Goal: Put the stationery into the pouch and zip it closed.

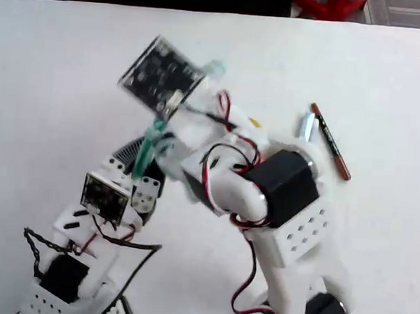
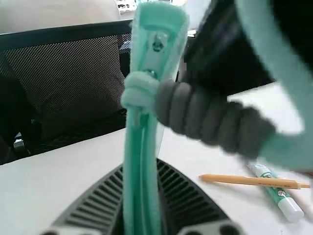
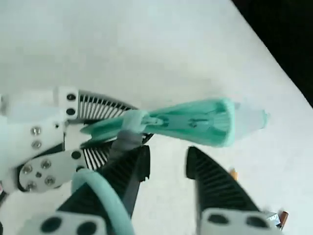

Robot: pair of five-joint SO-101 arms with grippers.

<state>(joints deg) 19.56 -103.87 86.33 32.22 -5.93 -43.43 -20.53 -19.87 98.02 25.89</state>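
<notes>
White worktop [image 1: 56,79], left hand [image 2: 142,210] pinching the green pouch [image 3: 195,120] at one end; right hand [image 3: 168,171] hangs spread just beside it, pouch lying crosswise. Pencil [image 1: 330,141] sits at 3 o'clock from it, right arm's nearer.

My count: one mint-green pouch [image 3: 195,121], one pencil [image 1: 331,141], one white-and-green marker [image 2: 276,192], one brown marker and one white table [image 1: 56,79]. That makes three pieces of stationery. Of my own there are two grippers, the left gripper [image 3: 105,131] and the right gripper [image 3: 167,152].
</notes>
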